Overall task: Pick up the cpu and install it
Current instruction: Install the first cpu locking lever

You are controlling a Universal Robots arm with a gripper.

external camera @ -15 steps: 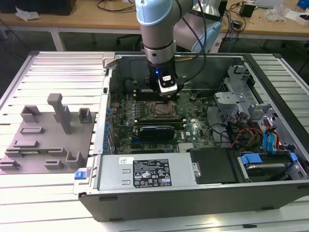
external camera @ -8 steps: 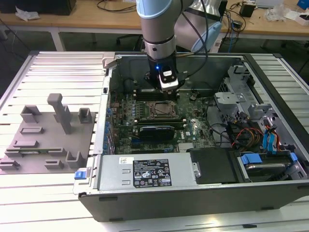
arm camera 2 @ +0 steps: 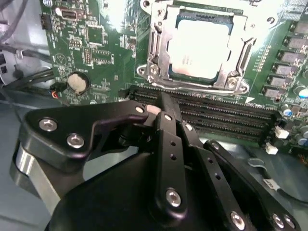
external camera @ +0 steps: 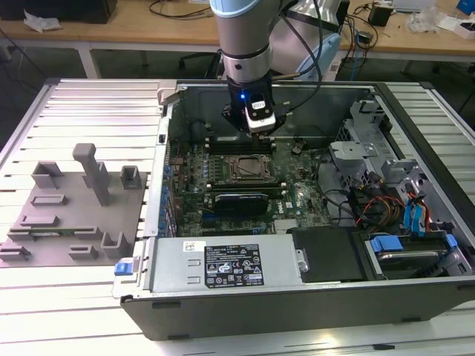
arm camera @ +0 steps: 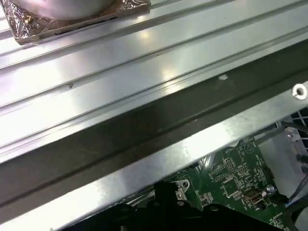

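Silvery cpu (arm camera 2: pixel 204 48) sits in socket (arm camera 2: pixel 197 45), upper frame | my claw (arm camera 2: pixel 166 103) pressed together, empty | judgement: check chip lies flat.

One cpu (arm camera 2: pixel 199 50), one computer case (external camera: pixel 245 315)

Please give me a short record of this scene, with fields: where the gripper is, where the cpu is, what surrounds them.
gripper: over the motherboard, inside the open computer case, beside the socket
cpu: lying in the socket, in the second wrist view; nothing is touching it
memory slots: between gripper and socket
grey fixture: on the slatted table, at the exterior view's left
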